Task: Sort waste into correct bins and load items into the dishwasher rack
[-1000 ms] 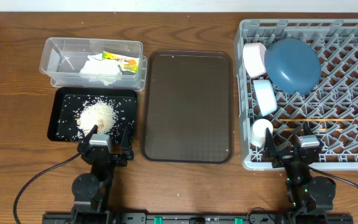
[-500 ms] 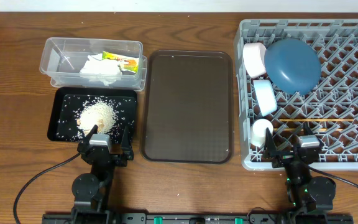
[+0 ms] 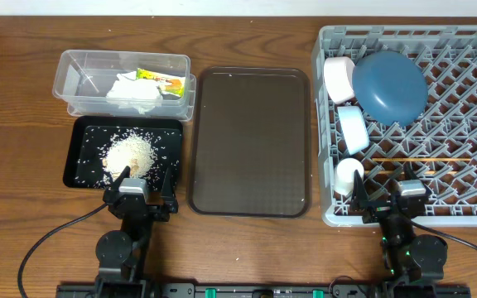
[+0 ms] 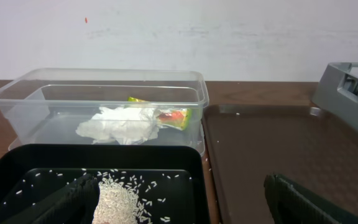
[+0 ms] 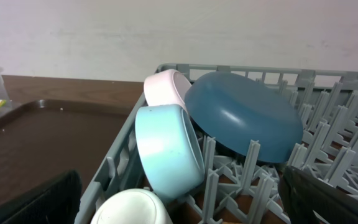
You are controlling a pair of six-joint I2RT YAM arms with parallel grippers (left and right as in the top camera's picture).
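Observation:
The grey dishwasher rack [image 3: 470, 207] at right holds the blue bowl [image 3: 390, 86], two small bowls [image 3: 338, 79] [image 3: 353, 129], a white cup [image 3: 348, 174] and chopsticks [image 3: 425, 159]. In the right wrist view the blue bowl and pale blue bowl [image 5: 166, 149] stand on edge and the cup upside down. The clear tub [image 3: 77, 79] holds tissue [image 3: 132, 89] and a yellow-green wrapper [image 3: 161, 79]. Rice [image 3: 128, 153] lies heaped in the black tray [image 3: 81, 165]. My left gripper [image 3: 139, 180] is open at the tray's near edge. My right gripper [image 3: 387, 192] is open at the rack's near wall.
A large brown serving tray [image 3: 251, 141] lies between the bins and the rack; it shows in the left wrist view [image 4: 278, 149] too. Cables curve from both grippers out to the sides. A white wall stands behind the table.

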